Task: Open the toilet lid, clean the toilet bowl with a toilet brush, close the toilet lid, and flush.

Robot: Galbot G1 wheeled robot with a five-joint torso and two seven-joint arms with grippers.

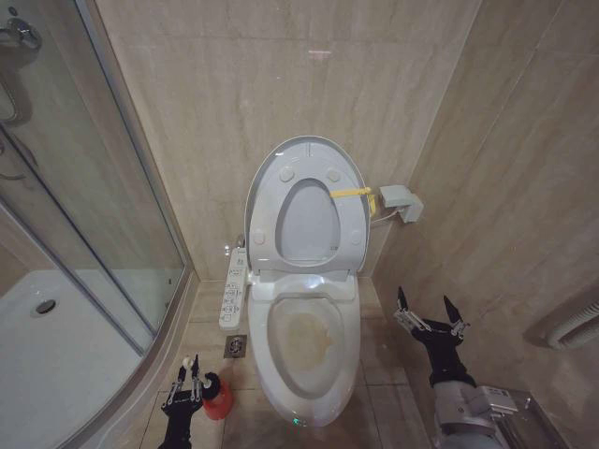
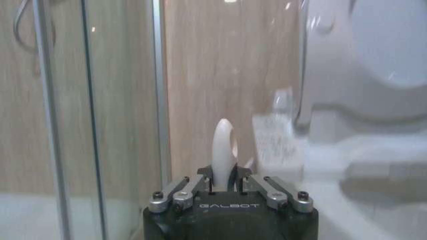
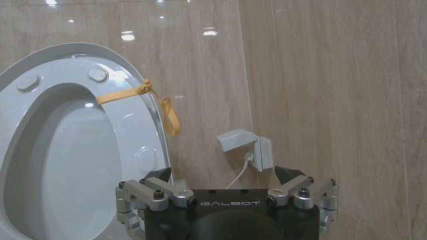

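The toilet lid (image 1: 304,150) stands raised against the back wall with the seat ring (image 1: 309,224) folded up against it; a yellow strap (image 3: 123,93) hangs at its edge. Below, the toilet bowl (image 1: 309,341) lies uncovered, with a yellowish-brown stain inside. Beside the bowl's front, my left gripper (image 1: 190,370) is shut on the white handle of the toilet brush (image 2: 223,142), right next to the red holder cup (image 1: 219,398). The bristle head is hidden. On the other side of the bowl my right gripper (image 1: 429,311) hangs open, holding nothing.
A glass shower enclosure (image 1: 84,215) and white shower tray (image 1: 37,365) fill the left. A bidet control panel (image 1: 234,285) and floor drain (image 1: 235,346) lie left of the bowl. A wall socket (image 1: 401,202) sits right of the lid, a ribbed hose (image 1: 573,332) far right.
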